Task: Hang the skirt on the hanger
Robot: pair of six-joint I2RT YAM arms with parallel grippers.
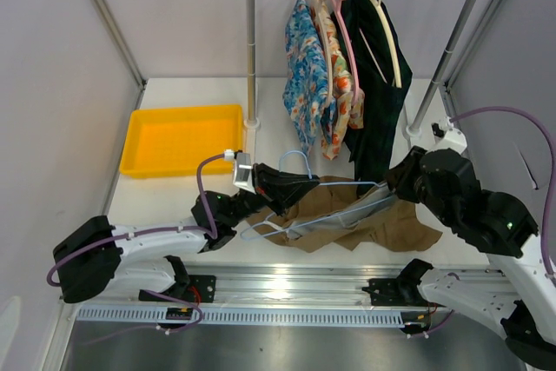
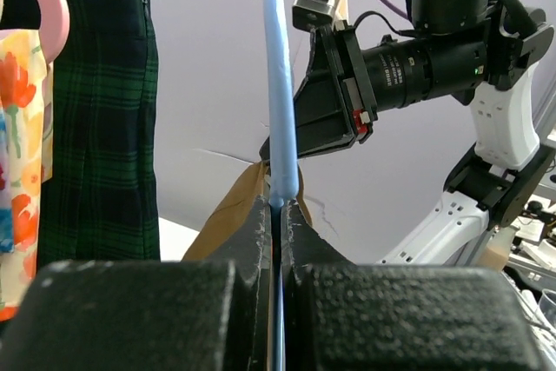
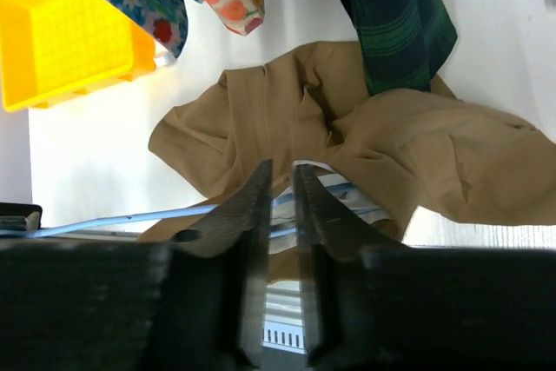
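Top external view shows the skirt (image 1: 408, 225) hanging from the right gripper, to the right of the tray (image 1: 182, 111) and closer to the arms. The hanger (image 1: 334, 215) is held up in the air, its right end at the skirt's waist. I cannot tell if any of it is inside the cloth.

The left gripper (image 1: 268, 187), just right of the tray, squeezes the hanger wire tight near its hook. The right gripper (image 1: 401, 182) is far right of the tray, at the skirt's edge. Its fingers (image 3: 248, 206) are almost together and hold the cloth.

The thin wire could twist or slip in the left grip if the skirt drags on it. If the right gripper has only a tiny bit of cloth, the skirt may slide off.
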